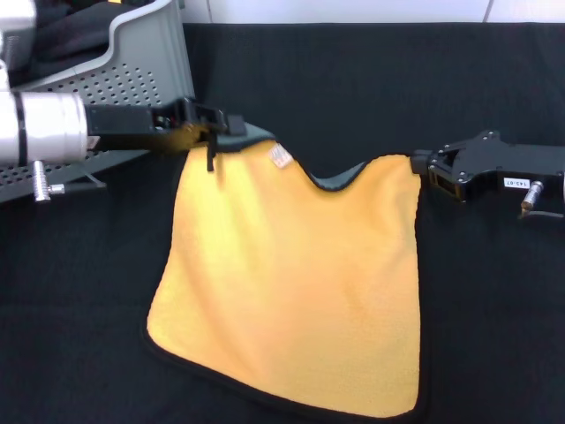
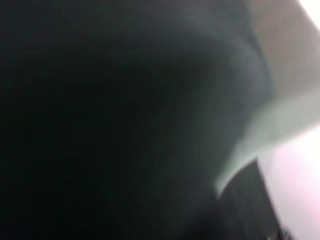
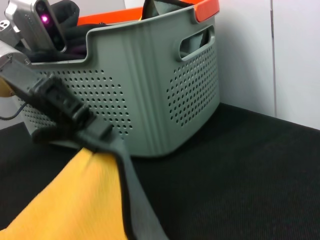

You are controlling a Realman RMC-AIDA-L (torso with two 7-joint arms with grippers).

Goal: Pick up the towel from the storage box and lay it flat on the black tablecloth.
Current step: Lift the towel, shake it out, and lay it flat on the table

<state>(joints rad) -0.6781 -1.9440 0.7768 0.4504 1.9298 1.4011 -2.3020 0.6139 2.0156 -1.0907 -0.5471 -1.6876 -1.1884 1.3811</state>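
Finely woven black tablecloth [image 1: 371,79] covers the worktop; the plush yellow towel [image 1: 291,300] lies stretched across it, left hand [image 1: 205,124] and right hand [image 1: 425,168] each pinching a far corner, beside the perforated grey storage box [image 3: 150,85].

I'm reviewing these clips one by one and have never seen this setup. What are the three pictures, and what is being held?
A two-armed robot films itself. The head view looks down at its work; the other two come from cameras on its wrists, the left one showing only blur. The left claw and right claw each pinch a far corner of the towel, yellow face up, spread over the black tablecloth. The storage box, grey and perforated, stands behind the left arm with dark cloth inside.
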